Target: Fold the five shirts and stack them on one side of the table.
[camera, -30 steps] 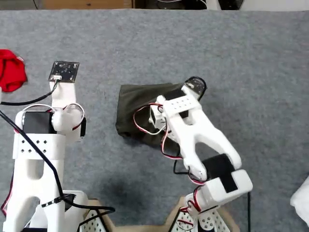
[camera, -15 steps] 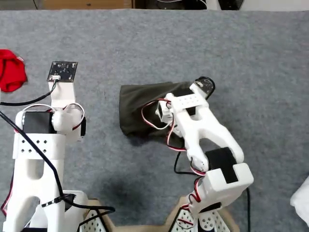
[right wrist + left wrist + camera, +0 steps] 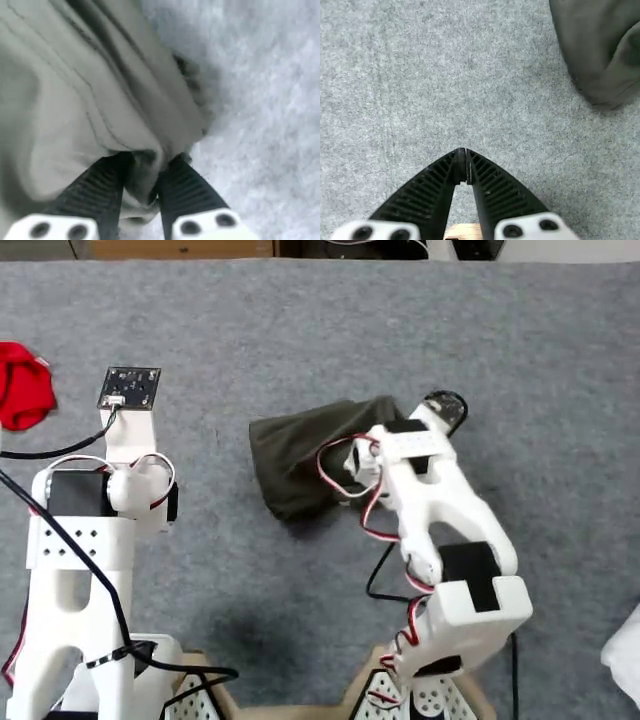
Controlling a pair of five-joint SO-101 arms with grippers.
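A crumpled dark olive cloth shirt [image 3: 300,455] lies mid-frame on the grey felt-covered table [image 3: 500,330], its edge pinched in the right gripper [image 3: 149,162]. The left gripper [image 3: 462,159], tips together, hangs over bare felt at left.

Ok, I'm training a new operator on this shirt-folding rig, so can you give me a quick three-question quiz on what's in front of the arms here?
1. True or false: the left gripper is shut over bare table.
2. Which shirt does the right gripper pinch? A red, B dark olive, C white.
3. Fill in: in the high view, the red shirt lies at the table's ___ edge.
Key: 1 true. 2 B, the dark olive shirt. 3 left.
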